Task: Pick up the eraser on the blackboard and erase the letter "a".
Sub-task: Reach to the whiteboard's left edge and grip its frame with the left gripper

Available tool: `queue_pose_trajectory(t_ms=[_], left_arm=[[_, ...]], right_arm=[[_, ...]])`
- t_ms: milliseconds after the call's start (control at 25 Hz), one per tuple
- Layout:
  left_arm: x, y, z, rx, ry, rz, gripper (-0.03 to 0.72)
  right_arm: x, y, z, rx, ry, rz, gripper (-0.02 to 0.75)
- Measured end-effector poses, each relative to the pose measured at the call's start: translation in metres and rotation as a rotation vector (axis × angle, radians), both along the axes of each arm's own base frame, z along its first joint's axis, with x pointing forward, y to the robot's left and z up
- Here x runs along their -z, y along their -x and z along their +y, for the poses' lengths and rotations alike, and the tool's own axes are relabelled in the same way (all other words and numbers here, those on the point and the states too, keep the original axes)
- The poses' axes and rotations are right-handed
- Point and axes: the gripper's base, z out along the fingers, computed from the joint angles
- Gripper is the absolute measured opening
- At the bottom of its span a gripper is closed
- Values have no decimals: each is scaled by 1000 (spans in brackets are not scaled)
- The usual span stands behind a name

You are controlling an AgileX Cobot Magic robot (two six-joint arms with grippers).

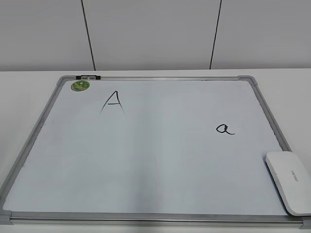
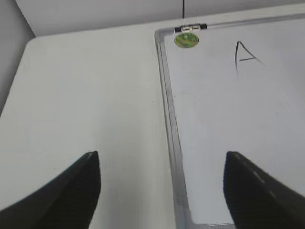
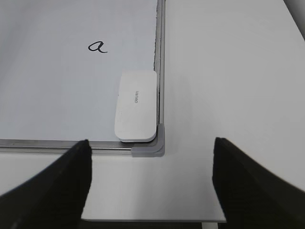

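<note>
The blackboard [image 1: 146, 160] is a white board in a silver-grey frame, lying flat on the table. The white eraser [image 1: 289, 180] lies in its near right corner and also shows in the right wrist view [image 3: 137, 106]. The letter "a" [image 1: 225, 128] is written in black left of and beyond the eraser, and shows in the right wrist view [image 3: 97, 46]. My right gripper [image 3: 151, 171] is open and empty above the bare table, short of the board's corner. My left gripper [image 2: 162, 183] is open and empty over the board's left frame [image 2: 170, 119]. Neither gripper shows in the exterior view.
A capital "A" [image 1: 112, 102] is written at the board's upper left. A round green magnet [image 1: 80, 86] sits in the far left corner beside a black-and-silver clip [image 1: 87, 76]. The white table [image 3: 228, 71] extends right of the board; its near edge [image 3: 152, 220] is close.
</note>
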Motion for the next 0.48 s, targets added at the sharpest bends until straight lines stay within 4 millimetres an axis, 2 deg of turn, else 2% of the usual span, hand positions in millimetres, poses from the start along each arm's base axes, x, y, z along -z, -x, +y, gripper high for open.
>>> queue_pose_trajectory(t_ms=[280,480], left_arm=[[-3,-67,-3,-4,53,145,594],[-1,-120,-7,0,94,315,592]], right_arm=[[0,0,0,0,0,0,587],[0,0,0,0,0,0,587]])
